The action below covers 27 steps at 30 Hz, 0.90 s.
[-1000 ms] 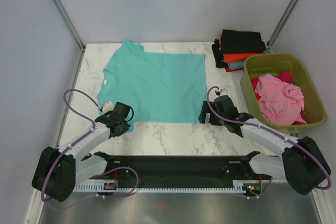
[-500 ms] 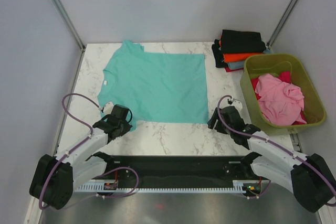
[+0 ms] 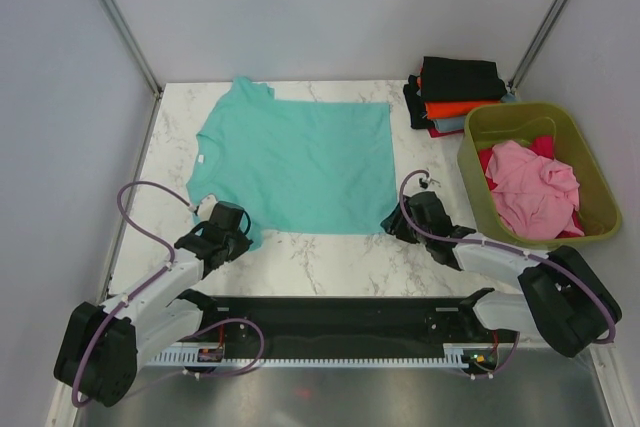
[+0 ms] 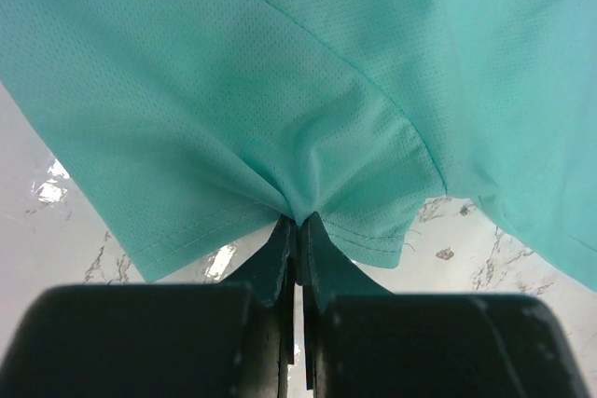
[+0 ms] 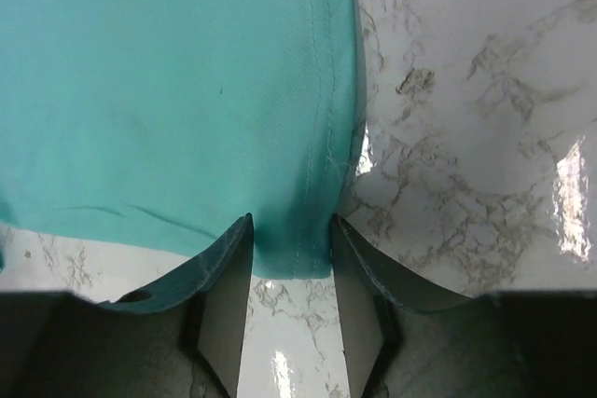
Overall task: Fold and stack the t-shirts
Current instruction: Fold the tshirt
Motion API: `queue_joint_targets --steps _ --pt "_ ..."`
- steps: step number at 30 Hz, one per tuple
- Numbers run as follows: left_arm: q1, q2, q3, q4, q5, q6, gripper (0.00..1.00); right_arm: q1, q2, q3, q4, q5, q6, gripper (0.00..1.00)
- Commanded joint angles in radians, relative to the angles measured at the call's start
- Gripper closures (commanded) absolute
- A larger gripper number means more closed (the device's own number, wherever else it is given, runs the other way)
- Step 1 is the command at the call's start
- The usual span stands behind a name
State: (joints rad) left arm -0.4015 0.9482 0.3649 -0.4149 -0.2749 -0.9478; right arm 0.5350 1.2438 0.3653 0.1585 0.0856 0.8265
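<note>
I see the teal t-shirt (image 3: 295, 162) lying flat mid-counter (image 3: 330, 252), collar toward the left edge. My left gripper (image 4: 297, 230) is pinched tight on its near sleeve, cloth puckering. My right gripper (image 5: 289, 240) stands half-wide astride the near-right hem corner; contact unclear. From above, the arms hide both sets of fingertips. At the far-right corner sits the folded stack (image 3: 455, 92), its lower layers mere slivers.

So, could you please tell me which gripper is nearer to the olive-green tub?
Right. The right gripper straddles the teal t-shirt's near right corner, just left of the tub; the left gripper pinches the shirt's near sleeve, across the table.
</note>
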Motion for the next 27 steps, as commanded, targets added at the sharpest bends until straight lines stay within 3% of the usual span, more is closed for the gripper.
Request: queue_joint_targets --steps 1,6,13,20,23,27 --pt "-0.005 -0.014 -0.007 0.03 0.009 0.03 0.98 0.01 0.023 -0.012 -0.069 -0.029 0.026 0.54" --pt "-0.003 -0.015 -0.009 0.03 0.009 0.03 0.98 0.011 -0.027 -0.032 -0.122 0.005 0.026 0.61" --pt "-0.005 -0.019 -0.009 0.031 0.016 0.037 0.98 0.011 -0.041 -0.063 -0.105 0.026 0.029 0.86" --pt "-0.003 -0.04 -0.007 0.027 0.042 0.072 0.98 0.011 -0.107 -0.043 -0.193 0.062 0.01 0.91" --pt "-0.005 -0.077 0.012 -0.001 0.06 0.095 0.98 0.011 -0.129 -0.013 -0.255 0.065 -0.004 1.0" --pt "-0.003 -0.106 0.063 -0.057 0.114 0.122 0.98 0.011 -0.184 -0.008 -0.306 0.059 -0.006 1.0"
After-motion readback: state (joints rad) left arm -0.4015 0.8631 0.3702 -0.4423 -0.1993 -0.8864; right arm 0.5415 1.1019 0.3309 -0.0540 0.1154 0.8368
